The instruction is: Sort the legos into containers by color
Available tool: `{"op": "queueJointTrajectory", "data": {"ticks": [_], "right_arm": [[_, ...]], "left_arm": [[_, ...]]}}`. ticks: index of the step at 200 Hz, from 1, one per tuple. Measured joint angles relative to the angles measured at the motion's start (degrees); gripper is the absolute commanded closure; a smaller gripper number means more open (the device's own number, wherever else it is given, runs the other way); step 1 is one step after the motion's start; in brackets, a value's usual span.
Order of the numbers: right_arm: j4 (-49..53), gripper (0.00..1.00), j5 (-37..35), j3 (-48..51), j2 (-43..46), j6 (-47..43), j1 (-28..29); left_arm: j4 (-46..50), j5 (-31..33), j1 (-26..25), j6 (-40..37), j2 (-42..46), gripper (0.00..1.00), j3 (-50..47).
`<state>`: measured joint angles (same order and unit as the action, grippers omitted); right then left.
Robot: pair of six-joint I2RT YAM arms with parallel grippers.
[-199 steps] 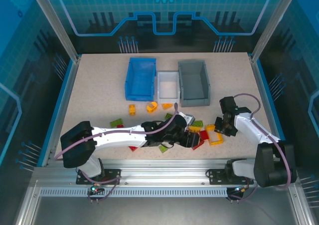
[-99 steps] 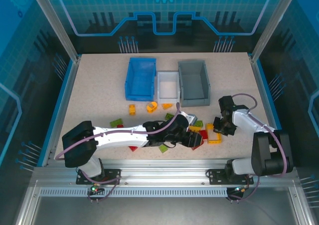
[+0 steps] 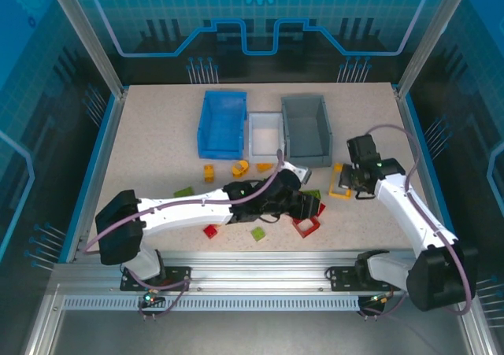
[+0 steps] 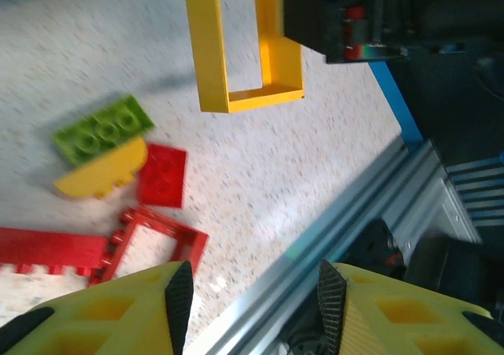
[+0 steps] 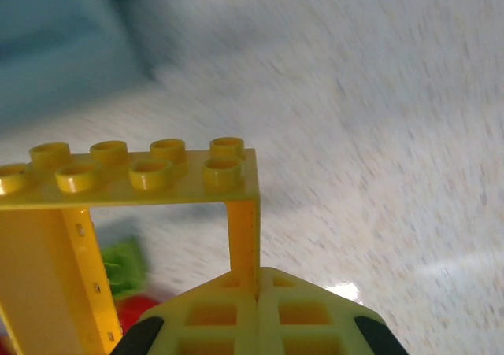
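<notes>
Speckled worktop (image 3: 157, 134) carries the blue bin (image 3: 223, 123), white bin (image 3: 264, 134) and grey bin (image 3: 305, 128). Our right hand (image 5: 256, 292) is clamped on one upright of the yellow frame (image 5: 134, 170), raised just beside the grey bin. We should carry it level over a bin's mouth, then release low. Our left hand (image 4: 252, 292) hangs open, empty, over the red frame (image 4: 169, 223). Bin floors are hard to read; the right wrist view blurs.
</notes>
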<state>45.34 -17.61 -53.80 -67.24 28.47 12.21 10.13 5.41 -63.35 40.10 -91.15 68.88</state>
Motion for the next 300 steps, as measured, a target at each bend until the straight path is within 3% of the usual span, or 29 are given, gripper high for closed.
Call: {"op": "queueJointTrajectory", "data": {"ticks": [37,71,127,155,199,226,271,285,300], "right_arm": [[-3.0,1.0,-2.4,-16.5,-12.9,-2.1,6.6],[-5.0,1.0,-2.0,-32.9,-32.4,-4.7,6.1],[-1.9,1.0,3.4,-60.6,-59.2,-7.1,2.5],[0.8,0.83,5.9,-66.3,-65.0,-7.1,0.9],[3.4,0.64,7.5,-66.9,-64.7,-7.5,0.9],[3.5,0.6,7.5,-64.0,-60.2,-7.6,1.0],[-0.7,0.58,6.3,-46.5,-37.1,-7.8,5.2],[-3.4,0.59,6.1,-38.1,-28.1,-7.1,8.7],[-4.7,0.61,6.0,-28.5,-18.9,-5.3,12.5]], "left_arm": [[6.1,3.2,7.8,-0.2,4.8,0.5,3.7],[9.2,4.6,13.7,-1.5,5.9,0.5,6.9],[11.9,4.9,16.4,-2.7,5.3,0.51,8.3],[13.6,4.9,17.5,-2.7,4.5,0.51,7.8],[16.4,4.9,20.2,-2.2,5.9,0.51,1.9],[20.8,5.1,22.1,-0.7,9.6,0.52,-2.1],[26.6,5.5,22.6,1.8,17.8,0.53,-7.5],[26.7,5.3,19.8,0.4,17.9,0.53,-7.6],[25.9,5.0,13.6,-2.3,15.8,0.54,-6.7]]}}
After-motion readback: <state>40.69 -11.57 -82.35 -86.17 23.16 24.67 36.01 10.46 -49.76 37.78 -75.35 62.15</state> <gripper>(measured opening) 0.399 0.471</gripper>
